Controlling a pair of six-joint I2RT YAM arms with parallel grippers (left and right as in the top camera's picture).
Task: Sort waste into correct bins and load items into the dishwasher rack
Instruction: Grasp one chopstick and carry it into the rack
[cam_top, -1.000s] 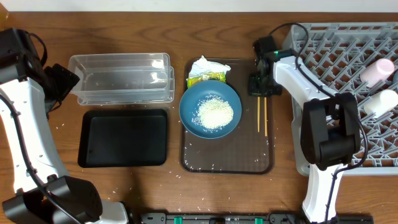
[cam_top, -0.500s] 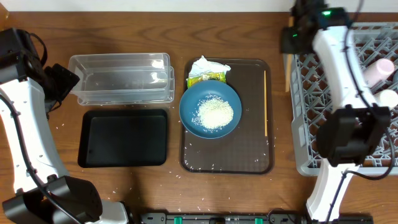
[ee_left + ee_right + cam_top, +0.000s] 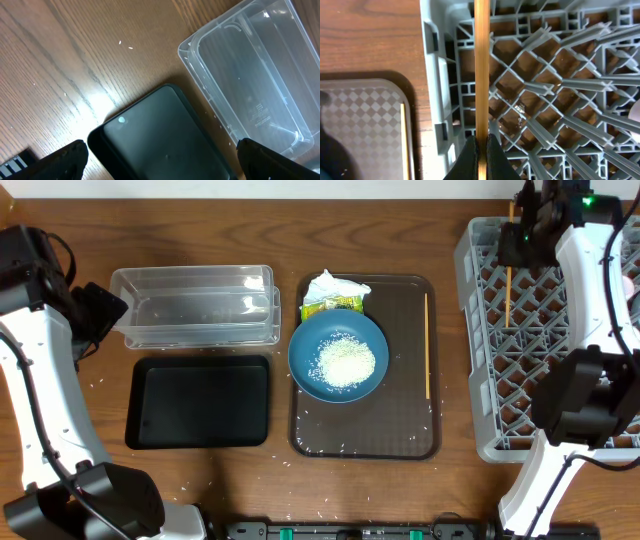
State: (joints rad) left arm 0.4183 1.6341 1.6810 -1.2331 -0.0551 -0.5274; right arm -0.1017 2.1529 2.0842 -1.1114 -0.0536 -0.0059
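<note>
My right gripper (image 3: 522, 242) is shut on one wooden chopstick (image 3: 508, 285) and holds it over the far left part of the grey dishwasher rack (image 3: 470, 350). In the right wrist view the fingers (image 3: 481, 146) pinch the chopstick (image 3: 481, 60) above the rack's lattice (image 3: 545, 100). A second chopstick (image 3: 427, 345) lies on the brown tray. The dark-blue bowl (image 3: 310, 340) holds the rice (image 3: 346, 362). The white napkin (image 3: 335, 282) and yellow-green wrapper (image 3: 332, 304) lie behind it. My left gripper (image 3: 165, 167) is open above the black tray (image 3: 160, 135), beside the clear tub (image 3: 250, 75).
The brown serving tray (image 3: 400, 430) carries the bowl, napkin, wrapper and loose chopstick. The clear tub (image 3: 195, 305) sits behind the black tray (image 3: 198, 401) on the left. Loose rice grains dot the wooden table. The right arm covers the rack's far right, hiding the cups.
My right gripper has lifted one chopstick off the brown tray and carried it right and back, over the rack. The left arm has not moved.
</note>
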